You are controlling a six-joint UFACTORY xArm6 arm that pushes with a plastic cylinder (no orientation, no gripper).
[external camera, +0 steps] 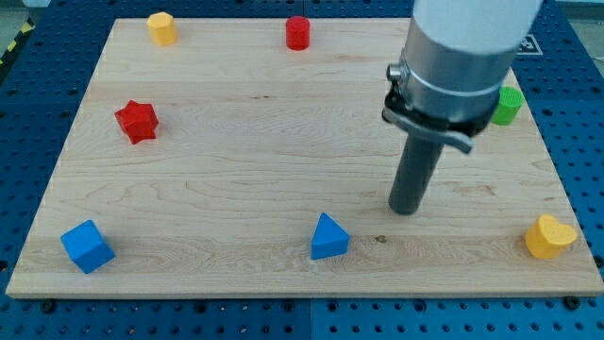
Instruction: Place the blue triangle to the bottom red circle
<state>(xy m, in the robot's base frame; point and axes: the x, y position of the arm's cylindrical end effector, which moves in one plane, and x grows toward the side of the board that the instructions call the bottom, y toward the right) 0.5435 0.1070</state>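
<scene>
Blue triangle [328,237] sits near bench [236,142] bottom edge, down-left of my tip [406,210] and apart from it; end effector is a bare rod holding nothing; red circle [298,32] far up top.

Pale wooden board [236,179] with visible grain and a smooth matt face, small blocks of matt plastic look such as the blue triangle [328,237] and red cylinder [298,32], rod [414,175] dark and matt, metal-looking grey collar [444,80] with soft sheen
</scene>
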